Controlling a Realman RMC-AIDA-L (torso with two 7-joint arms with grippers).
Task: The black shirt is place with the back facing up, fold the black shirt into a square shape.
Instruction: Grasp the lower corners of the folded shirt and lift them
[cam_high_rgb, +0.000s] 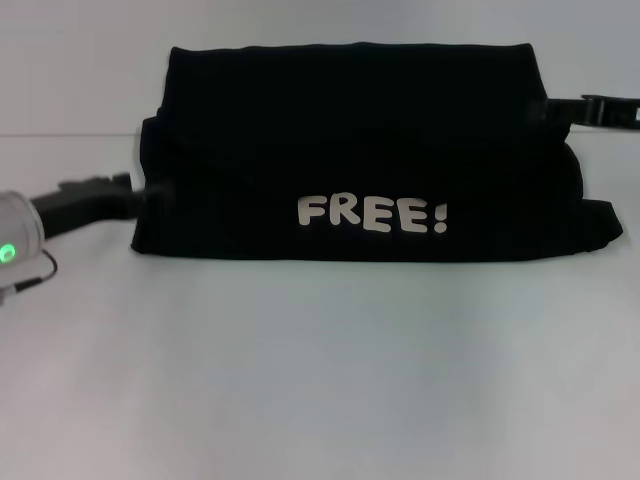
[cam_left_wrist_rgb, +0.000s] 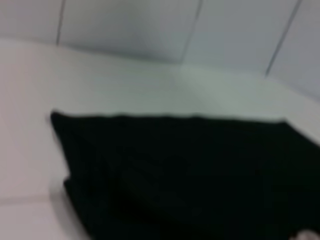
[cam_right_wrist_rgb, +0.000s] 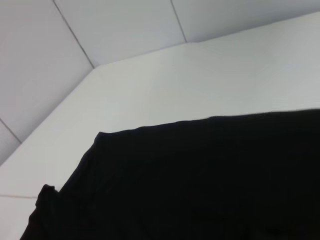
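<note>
You are looking at the black shirt (cam_high_rgb: 360, 150) lying folded into a wide band on the white bench (cam_high_rgb: 320, 380), its long axis running across the head view from your left to your right, toward the far half of the surface. White block lettering (cam_high_rgb: 372, 214) reading "FREE!" sits upright and readable from the head camera, low on the near layer, a little right of centre. The near edge is a nearly straight line; the far edge is straight too, with an upper layer narrower than the lower one, so the lower layer steps out at both ends. At the right end a sleeve point (cam_high_rgb: 605, 225) juts out past the rest of the fold. Left claw (cam_high_rgb: 150, 193) comes in low from the left and meets the shirt's left edge about mid-height; its tips merge with the black cloth, so you cannot tell whether it is clenched or released. Right claw (cam_high_rgb: 548, 111) reaches in from the right at the upper right corner of the fold, touching the cloth; its state cannot be told either. Both wrist views show only black fabric (cam_left_wrist_rgb: 190, 180) (cam_right_wrist_rgb: 200, 185) over pale bench, with wall panels behind. A broad stretch of bare bench lies on the near side of the shirt, and a narrower strip lies behind it.
</note>
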